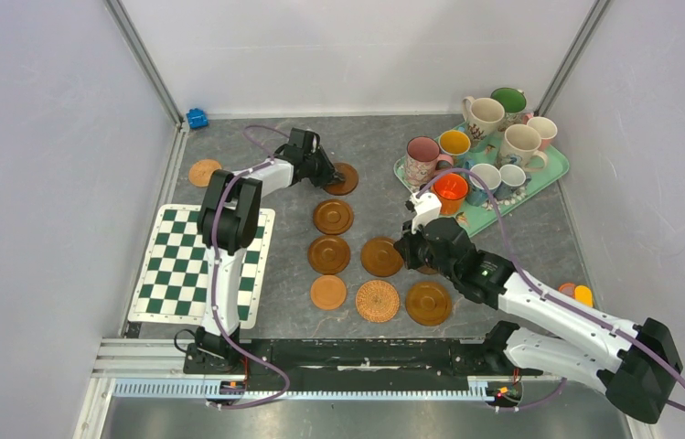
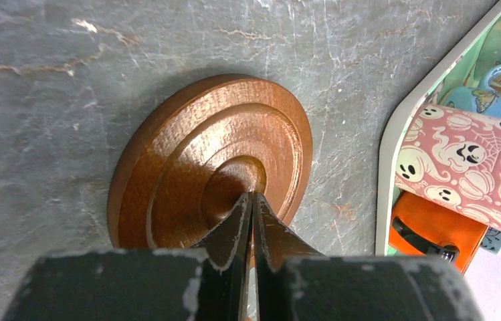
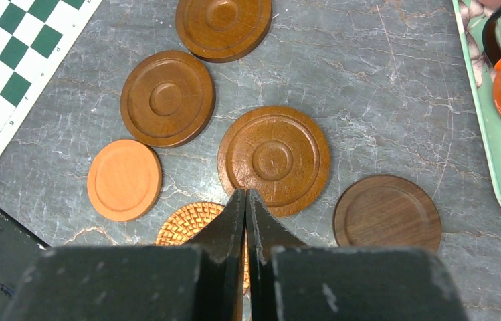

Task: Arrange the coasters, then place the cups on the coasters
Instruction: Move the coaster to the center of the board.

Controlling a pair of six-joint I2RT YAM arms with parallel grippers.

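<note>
Left wrist view: left hand [image 2: 253, 195] nearly closed, gripping nothing, tips over the centre dimple of the brown ringed coaster [image 2: 194, 157], which lies flat on the counter [image 2: 47, 100]. Right wrist view: right hand [image 3: 245, 195] closed, empty, tips at the near rim of the second ringed coaster [image 3: 274, 157]; woven coaster [image 3: 187, 217] just left.

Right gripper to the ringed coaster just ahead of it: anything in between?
Nothing visible. The right gripper is shut at the near rim of the ringed coaster; the rattan coaster lies beneath the fingers, not in the path.
</note>
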